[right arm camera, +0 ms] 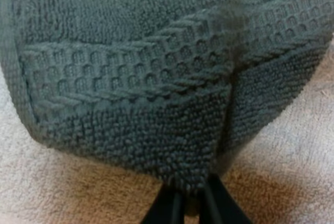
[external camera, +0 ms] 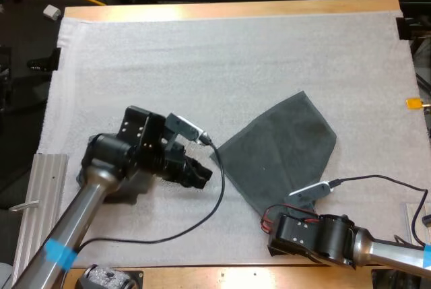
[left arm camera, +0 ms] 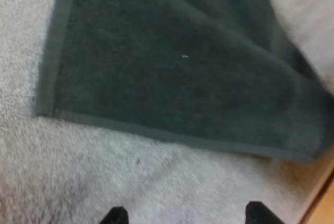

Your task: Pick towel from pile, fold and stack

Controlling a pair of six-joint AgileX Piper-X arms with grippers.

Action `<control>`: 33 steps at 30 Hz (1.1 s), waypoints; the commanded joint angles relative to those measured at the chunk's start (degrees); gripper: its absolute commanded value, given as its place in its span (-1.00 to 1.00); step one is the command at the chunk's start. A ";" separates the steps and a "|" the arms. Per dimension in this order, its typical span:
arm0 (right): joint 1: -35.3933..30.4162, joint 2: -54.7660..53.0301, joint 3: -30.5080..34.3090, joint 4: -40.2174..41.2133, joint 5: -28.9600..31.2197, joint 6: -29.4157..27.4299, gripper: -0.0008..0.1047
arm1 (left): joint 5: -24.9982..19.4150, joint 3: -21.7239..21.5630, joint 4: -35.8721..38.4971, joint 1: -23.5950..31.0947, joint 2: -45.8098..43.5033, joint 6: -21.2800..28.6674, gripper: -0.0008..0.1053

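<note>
A dark grey-green towel [external camera: 279, 151] lies flat on the white mat [external camera: 202, 67], right of centre, narrowing toward the near edge. My right gripper [external camera: 275, 227] is at that near corner. In the right wrist view its fingers [right arm camera: 168, 207] are shut on the folded, ribbed corner of the towel [right arm camera: 156, 104]. My left gripper [external camera: 202, 173] hovers just left of the towel's left corner. In the left wrist view its fingertips [left arm camera: 117, 216] stand wide apart over bare mat, short of the towel's hemmed edge [left arm camera: 172, 67].
A dark shape [external camera: 124, 193] lies on the mat, partly hidden under my left arm. A grey metal rail [external camera: 40, 201] runs along the near left. The table's wooden front edge [external camera: 236, 275] is close behind the right gripper.
</note>
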 commanded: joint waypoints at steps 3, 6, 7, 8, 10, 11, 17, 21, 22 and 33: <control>0.11 -0.74 0.08 1.24 0.93 0.31 -0.98 | 0.48 -0.18 -5.96 -0.70 7.71 -0.53 -0.10; 0.18 -0.47 0.00 0.78 0.11 0.92 -0.97 | -0.59 -0.16 -7.18 -0.58 8.62 -0.33 -0.10; 0.10 -0.40 -0.09 0.90 0.02 1.14 -0.97 | -1.02 -0.12 -8.24 -0.46 10.02 -0.29 -0.10; 0.12 -0.27 -0.02 0.85 0.01 1.35 -0.97 | -1.42 -0.13 -9.04 -0.54 11.05 -0.39 -0.10; 0.24 -0.34 0.09 0.94 0.10 1.70 -0.97 | -2.54 -0.03 -10.45 -0.58 13.38 -0.42 -0.10; 0.21 -0.28 0.04 0.74 0.05 1.57 -0.97 | -2.92 -0.09 -11.23 -0.57 14.26 -0.50 -0.10; 0.20 -0.39 0.00 0.60 -0.23 1.74 -0.98 | -4.07 -0.28 -14.96 -0.91 19.67 -1.17 -0.10; 0.04 -0.27 0.23 0.46 -0.41 2.18 -0.97 | -5.54 -0.33 -17.10 -2.05 21.80 -1.50 -0.10; 0.13 -0.41 0.08 0.77 -0.25 2.02 -0.97 | -6.39 -0.52 -17.52 -2.56 22.55 -1.46 -0.10; 0.13 -0.47 -0.01 0.00 -1.12 2.14 -0.98 | -12.68 -2.02 -18.79 -5.41 27.27 -1.08 -0.11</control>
